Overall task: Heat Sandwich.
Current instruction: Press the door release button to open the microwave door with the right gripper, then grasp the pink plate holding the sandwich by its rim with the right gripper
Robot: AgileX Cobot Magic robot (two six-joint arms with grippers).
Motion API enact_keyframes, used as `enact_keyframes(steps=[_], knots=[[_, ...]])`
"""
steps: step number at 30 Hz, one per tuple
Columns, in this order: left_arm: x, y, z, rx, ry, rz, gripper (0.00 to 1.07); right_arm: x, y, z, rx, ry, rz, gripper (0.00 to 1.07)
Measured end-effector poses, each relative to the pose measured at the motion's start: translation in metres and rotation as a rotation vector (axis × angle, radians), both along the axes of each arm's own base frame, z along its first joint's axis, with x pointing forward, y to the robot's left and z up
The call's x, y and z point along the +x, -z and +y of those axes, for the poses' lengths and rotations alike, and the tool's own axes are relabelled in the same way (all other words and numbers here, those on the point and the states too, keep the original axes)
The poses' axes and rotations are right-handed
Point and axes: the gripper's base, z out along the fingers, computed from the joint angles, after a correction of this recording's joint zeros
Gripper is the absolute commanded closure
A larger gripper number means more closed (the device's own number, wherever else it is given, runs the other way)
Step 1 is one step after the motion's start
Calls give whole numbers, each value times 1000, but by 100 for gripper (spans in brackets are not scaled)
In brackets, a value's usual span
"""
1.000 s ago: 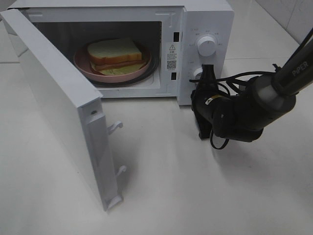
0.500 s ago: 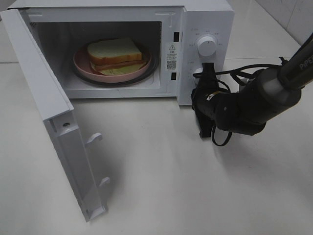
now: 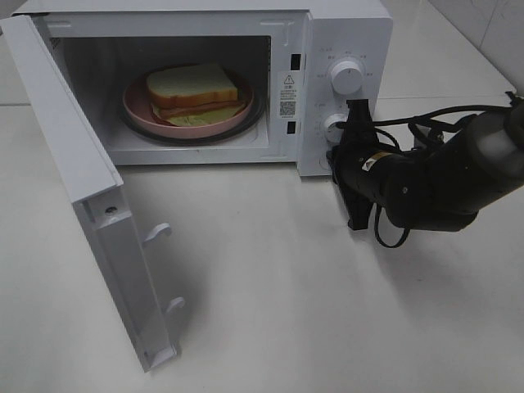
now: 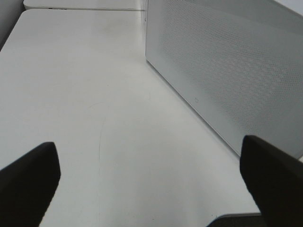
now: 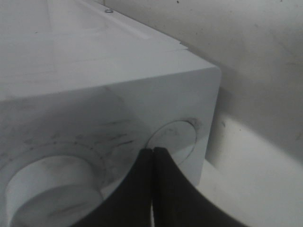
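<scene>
Sandwich (image 3: 194, 92) sits inside the open microwave (image 3: 344, 33).
My right gripper (image 3: 354, 113), clenched on nothing, is at the microwave's lower knob (image 3: 333, 124); my left gripper (image 4: 151, 184) hangs spread off to the left. I judge the sandwich needs taking out next.

Sandwich (image 3: 193, 88) on plate (image 3: 139, 110), inside microwave (image 3: 344, 24); door (image 3: 98, 205) front-left.

Matt, porous-bread sandwich (image 3: 192, 84), glossy pink plate (image 3: 133, 105), smooth white microwave (image 3: 360, 33)
</scene>
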Motion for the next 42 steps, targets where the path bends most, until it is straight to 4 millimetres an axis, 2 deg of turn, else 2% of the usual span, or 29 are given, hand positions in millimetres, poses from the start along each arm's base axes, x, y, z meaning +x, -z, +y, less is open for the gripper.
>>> enact_keyframes(steps=[4, 5, 7, 10, 13, 15, 23, 33, 42], knots=[[0, 0, 0, 0, 0, 0, 9, -10, 2, -1, 2, -12, 17, 107], [0, 0, 0, -1, 1, 0, 9, -20, 5, 0, -5, -28, 39, 107], [0, 0, 0, -1, 1, 0, 9, -24, 6, 1, -8, -35, 47, 107], [0, 0, 0, -1, 1, 0, 9, -44, 6, 4, -21, -71, 73, 107], [0, 0, 0, -1, 1, 0, 9, -53, 4, 4, -27, -86, 80, 107], [0, 0, 0, -1, 1, 0, 9, -66, 2, 3, -41, -123, 88, 107], [0, 0, 0, -1, 1, 0, 9, -96, -4, -3, -112, -280, 139, 107], [0, 0, 0, -1, 1, 0, 9, -111, -20, 3, -252, -545, 164, 107], [0, 0, 0, -1, 1, 0, 9, -101, -35, 13, -480, -742, 206, 107]])
